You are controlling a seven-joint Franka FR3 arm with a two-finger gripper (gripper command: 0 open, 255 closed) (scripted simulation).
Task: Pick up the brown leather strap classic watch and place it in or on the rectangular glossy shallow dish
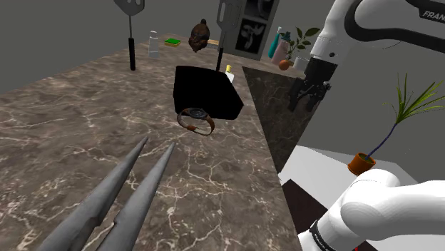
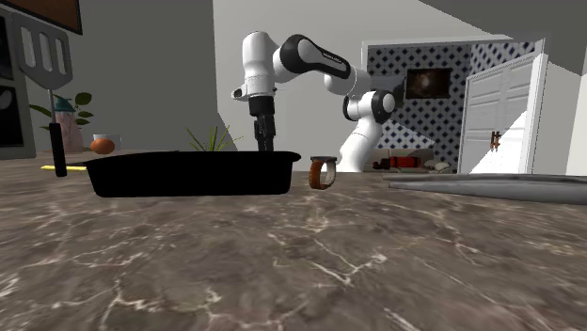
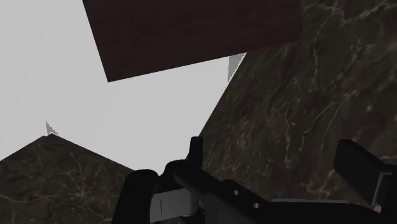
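The brown-strapped watch (image 1: 196, 120) (image 2: 323, 173) sits on the marble desk (image 1: 85, 142), propped on its looped strap so the band arches up and offers something to clasp. It lies just beside the black shallow dish (image 1: 207, 100) (image 2: 188, 174), so the carry should be short. The gripper (image 1: 307, 98) (image 2: 262, 141) hangs above and past the desk's edge, well apart from the watch. Its fingers are spread and hold nothing, likely readied for an approach that has not yet begun.

White arm (image 1: 334, 37), dark joints (image 2: 306, 55), black gripper (image 2: 262, 143)
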